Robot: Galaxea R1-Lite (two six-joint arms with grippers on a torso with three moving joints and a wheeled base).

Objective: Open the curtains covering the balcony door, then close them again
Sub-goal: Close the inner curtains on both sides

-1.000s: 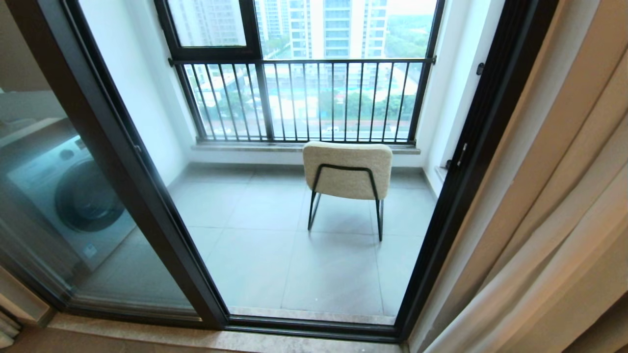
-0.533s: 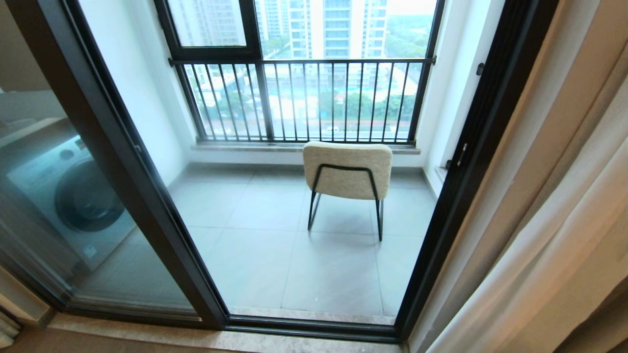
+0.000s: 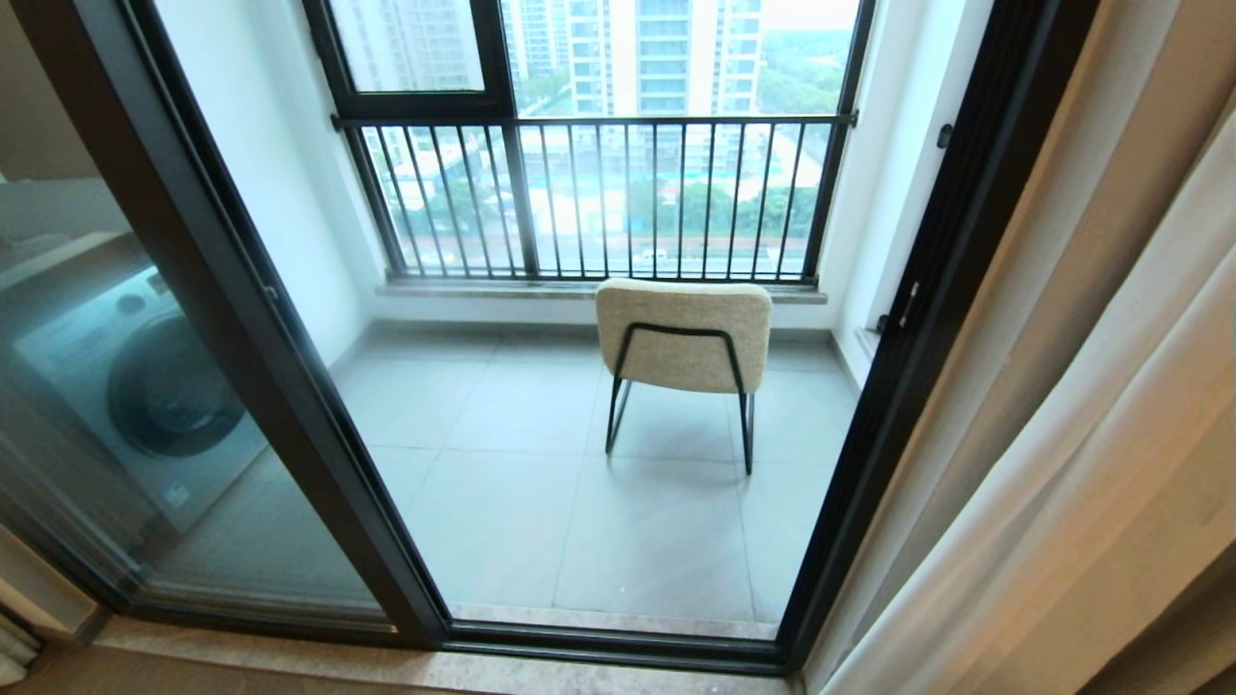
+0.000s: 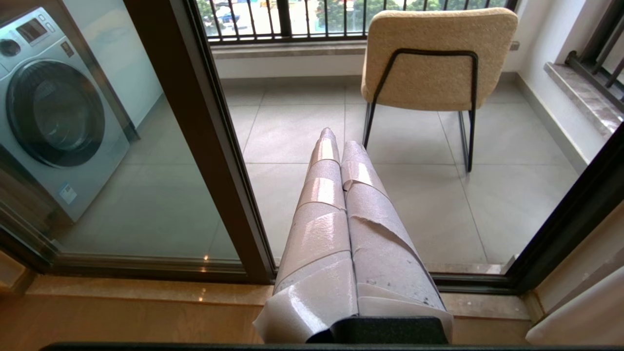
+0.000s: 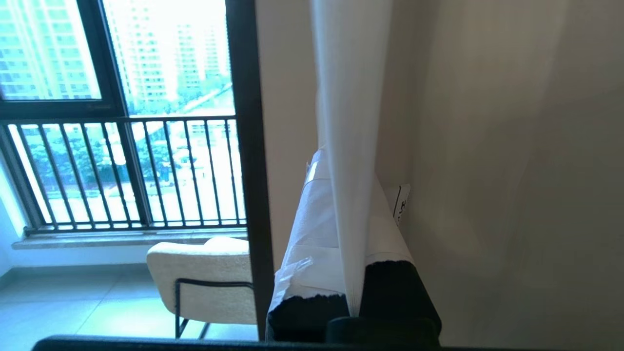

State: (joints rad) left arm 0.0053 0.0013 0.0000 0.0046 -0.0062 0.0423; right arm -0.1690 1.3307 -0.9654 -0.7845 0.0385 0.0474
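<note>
One chair (image 3: 684, 335) on balcony, one washing machine (image 3: 145, 391) left of chair. Two grippers: left gripper (image 4: 335, 141), right gripper (image 5: 341, 195).

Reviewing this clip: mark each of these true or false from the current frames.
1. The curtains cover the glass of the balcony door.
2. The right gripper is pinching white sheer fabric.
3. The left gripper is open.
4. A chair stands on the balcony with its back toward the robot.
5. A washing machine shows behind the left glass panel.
1. False. The curtains are gathered at the right side; the balcony door is uncovered.
2. True. The right gripper is shut on a fold of the sheer.
3. False. The left gripper is shut and holds nothing.
4. True: the chair.
5. True: the washing machine.
</note>
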